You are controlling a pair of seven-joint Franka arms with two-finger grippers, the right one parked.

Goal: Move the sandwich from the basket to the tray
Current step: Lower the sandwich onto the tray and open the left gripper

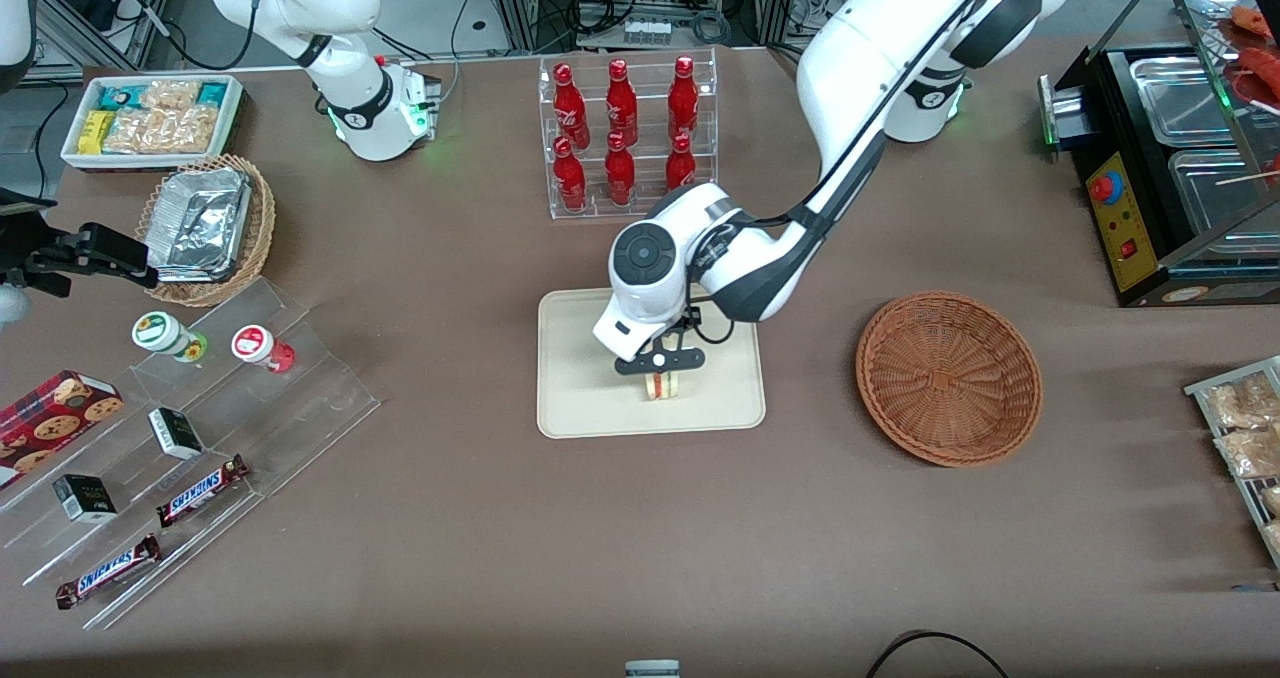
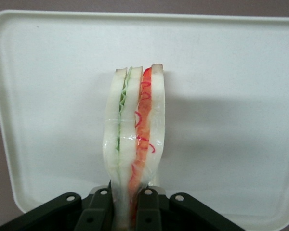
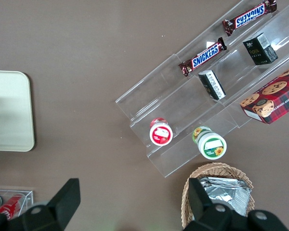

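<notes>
Pincer (image 1: 661, 372) clasping sandwich (image 2: 135, 139) over tray (image 1: 580, 358)

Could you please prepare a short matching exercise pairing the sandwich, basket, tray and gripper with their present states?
Things:
1. sandwich
2. basket
3. tray
4. gripper

States:
A. empty, toward the working arm's end of the table
B. shut on the wedge, low over the tray
C. held upright between the jaws
D. lies flat beneath the held wedge

Pairs: 1-C, 2-A, 3-D, 4-B
</notes>
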